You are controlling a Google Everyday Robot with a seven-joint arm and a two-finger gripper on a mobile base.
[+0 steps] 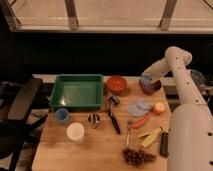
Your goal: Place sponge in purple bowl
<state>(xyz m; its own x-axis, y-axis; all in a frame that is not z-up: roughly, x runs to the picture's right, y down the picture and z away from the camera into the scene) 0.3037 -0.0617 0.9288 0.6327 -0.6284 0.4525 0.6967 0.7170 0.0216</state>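
Gripper (148, 78) at right of centre in the frame, at the end of the white arm (175, 62) that reaches in from the right edge. It sits directly over the dark purple bowl (150, 86), which stands on the far right part of the light wooden table (95, 150). A pale blue sponge (146, 79) shows at the gripper tip, at the bowl's rim level; cannot tell whether the gripper is clamped on it or has let go, nor whether the sponge rests inside the bowl.

Just left of the purple bowl: 1 round orange-red bowl (116, 83). Further left, upper left of the table: 1 rectangular green plastic tray (77, 92).

Centre of table, below the purple bowl: crumpled pale blue cloth (138, 107), with a round yellow-red apple (159, 107) just beside it to the right. Below the cloth: 1 orange carrot (141, 121), lying at a slant.

Centre: long black-handled utensil (114, 119) lying at a slant, and a small metallic object (93, 119) to its left, too small to identify.

Lower left of table: small blue cup (62, 115), and a white cup (75, 132) below and right of it.

Lower right: yellow banana pieces (150, 137), a dark rectangular object (164, 143) at the table's right edge, and 1 bunch of dark red grapes (137, 157) near the bottom edge.

Dark chair (20, 107) at left edge of frame.
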